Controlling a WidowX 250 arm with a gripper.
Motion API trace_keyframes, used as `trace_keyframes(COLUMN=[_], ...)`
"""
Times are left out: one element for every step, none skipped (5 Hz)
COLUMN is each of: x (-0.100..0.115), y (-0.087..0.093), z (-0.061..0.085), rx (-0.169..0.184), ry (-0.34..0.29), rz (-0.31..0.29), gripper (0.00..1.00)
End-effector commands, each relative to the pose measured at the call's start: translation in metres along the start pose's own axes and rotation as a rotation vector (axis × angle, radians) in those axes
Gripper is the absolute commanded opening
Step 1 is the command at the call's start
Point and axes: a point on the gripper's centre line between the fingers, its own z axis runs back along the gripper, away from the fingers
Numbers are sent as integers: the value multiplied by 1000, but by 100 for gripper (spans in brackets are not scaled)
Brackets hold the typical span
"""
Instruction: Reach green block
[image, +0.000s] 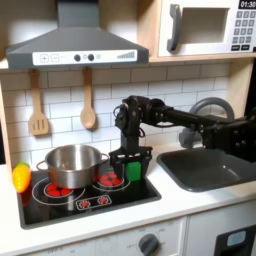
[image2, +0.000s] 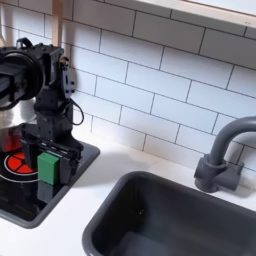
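The green block (image: 133, 172) is a small bright cube on the black toy stove (image: 60, 208), at its right burner beside the steel pot (image: 70, 164). In the second exterior view the green block (image2: 47, 166) sits near the stove's right edge. My gripper (image: 129, 161) points down right over the block, open, with its black fingers low on either side of it. From the second exterior view, the gripper (image2: 56, 158) hangs just above and around the block, with one finger (image2: 69, 168) to the block's right. I cannot tell whether the fingers touch it.
A yellow-orange toy (image: 21, 177) lies at the stove's left edge in the first exterior view. A dark sink (image: 214, 166) with a grey faucet (image2: 222, 150) lies to the right. Wooden utensils (image: 39, 108) hang on the tiled wall, under a range hood (image: 75, 45).
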Motion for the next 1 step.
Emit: trace_keyframes(x=[0], y=[0], z=[1], rx=[1], ry=[-3], rz=[0], gripper=[100])
